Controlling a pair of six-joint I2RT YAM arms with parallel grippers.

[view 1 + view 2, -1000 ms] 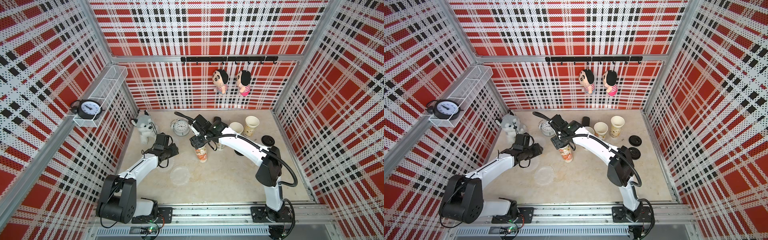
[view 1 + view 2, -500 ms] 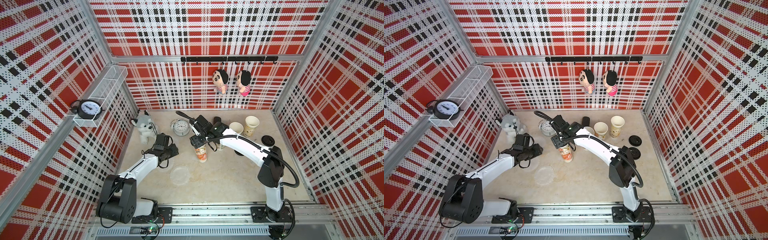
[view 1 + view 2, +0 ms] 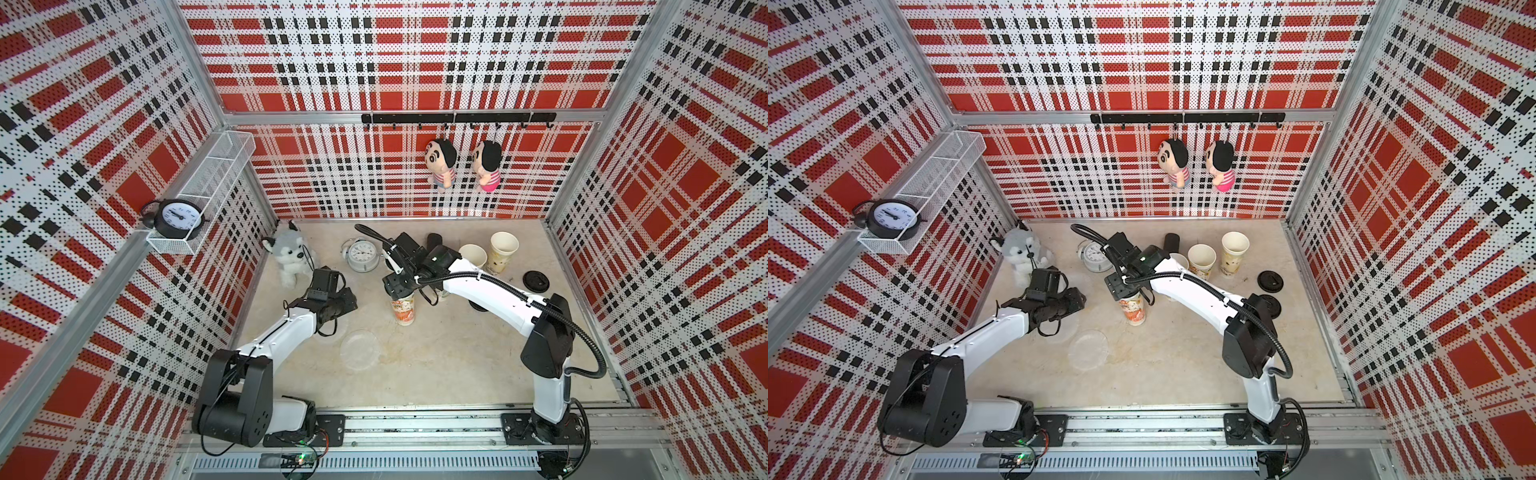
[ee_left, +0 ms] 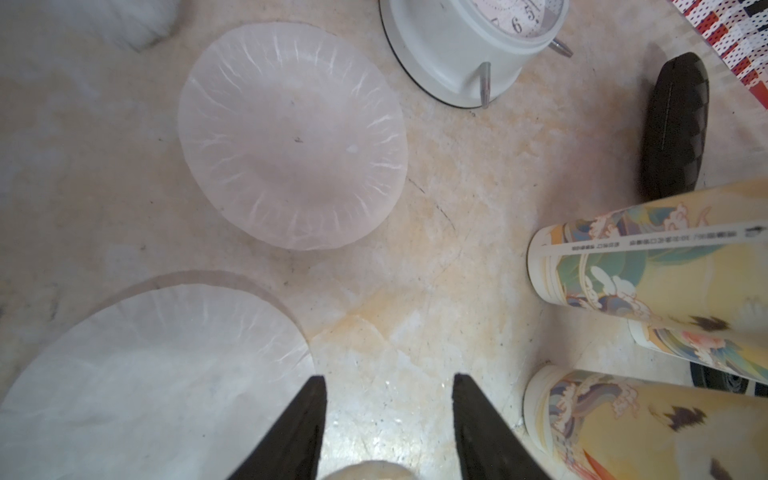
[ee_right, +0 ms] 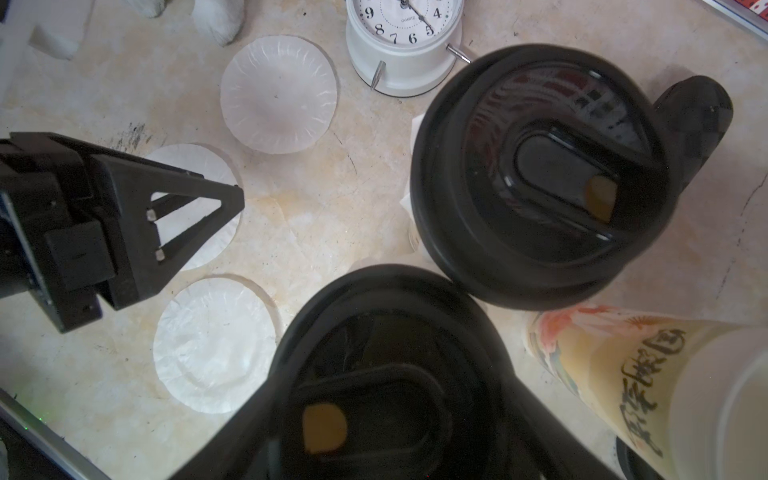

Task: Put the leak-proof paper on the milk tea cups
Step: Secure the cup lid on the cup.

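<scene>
while the left pincer (image 4: 386,377) is hovering half open and empty beside three leak-proof paper sheets (image 5: 278,93) lying flat on the desk (image 4: 436,291), the right pincer (image 3: 400,291) is clamping a black lid (image 5: 374,332) atop a milk tea cup (image 3: 403,313).

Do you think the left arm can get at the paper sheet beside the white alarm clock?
Probably yes: the sheet lies flat ahead of the open left claw, only bare table between.
</scene>
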